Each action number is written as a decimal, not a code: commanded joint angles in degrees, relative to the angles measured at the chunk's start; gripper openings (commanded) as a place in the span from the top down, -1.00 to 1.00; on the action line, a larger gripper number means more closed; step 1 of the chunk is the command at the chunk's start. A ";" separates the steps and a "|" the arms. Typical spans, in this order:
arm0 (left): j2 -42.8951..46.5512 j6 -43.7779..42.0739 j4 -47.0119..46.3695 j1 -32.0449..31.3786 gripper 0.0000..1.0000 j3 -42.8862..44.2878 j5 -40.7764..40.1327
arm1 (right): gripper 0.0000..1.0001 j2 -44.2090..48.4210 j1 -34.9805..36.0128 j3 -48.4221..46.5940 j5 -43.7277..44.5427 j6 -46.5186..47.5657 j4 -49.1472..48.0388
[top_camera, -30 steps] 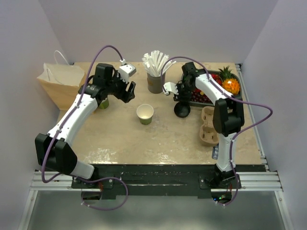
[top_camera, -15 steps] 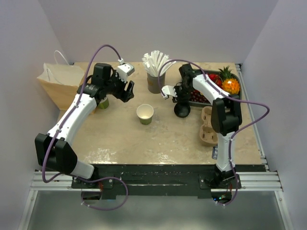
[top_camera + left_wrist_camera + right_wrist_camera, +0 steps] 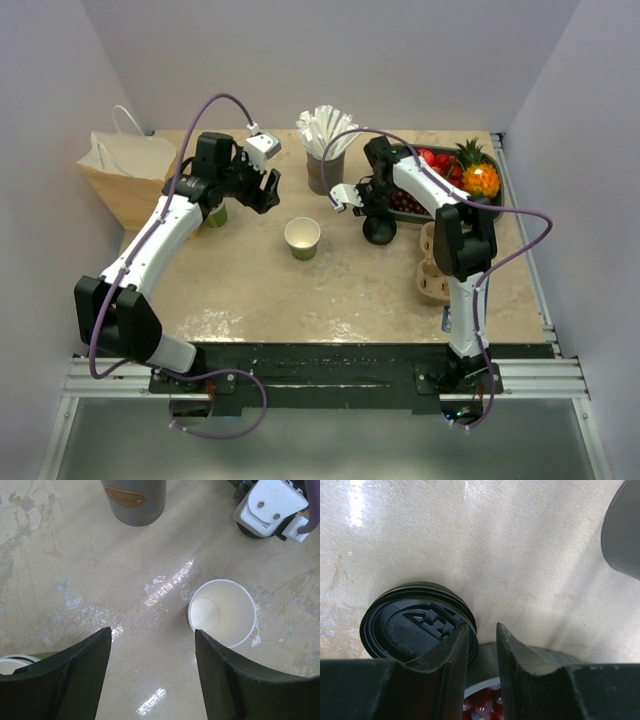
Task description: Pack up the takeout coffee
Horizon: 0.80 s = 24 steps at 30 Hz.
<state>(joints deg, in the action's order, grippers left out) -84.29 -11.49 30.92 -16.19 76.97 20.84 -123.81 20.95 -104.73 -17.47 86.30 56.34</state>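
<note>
L gripper (image 3: 152,635) hangs wide, empty. Cup (image 3: 302,238) stands centre, lidless. Lid (image 3: 415,627) lies flat to its right; R gripper (image 3: 482,627) narrow at lid's rim, grip unclear. Pinch rim squarely, lift level, centre over cup before pressing.

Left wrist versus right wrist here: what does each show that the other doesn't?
Only the left wrist view shows the paper cup, lidless and empty, a second cup's rim at lower left, and the left gripper, jaws wide with nothing between them. Only the right wrist view shows the black lid lying flat on the table, the fingers of the right gripper at its edge, and red fruit. Both show the grey cup and the table top.
</note>
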 commanded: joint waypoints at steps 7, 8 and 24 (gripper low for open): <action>-0.52 0.68 -2.44 0.63 -0.43 -0.50 1.31 | 0.39 -1.26 -0.03 -2.59 1.48 1.41 2.29; -0.52 0.68 -2.35 0.63 -0.43 -0.50 1.31 | 0.39 -1.35 0.06 -2.67 1.48 1.33 2.46; -0.44 0.76 -2.79 0.63 -0.43 -1.03 1.57 | 0.60 -0.56 0.14 -2.85 1.57 0.27 2.20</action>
<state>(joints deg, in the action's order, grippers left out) -84.68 -11.49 30.87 -16.12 76.05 20.88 -125.62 20.95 -106.06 -15.94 86.43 57.91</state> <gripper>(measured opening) 0.718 0.214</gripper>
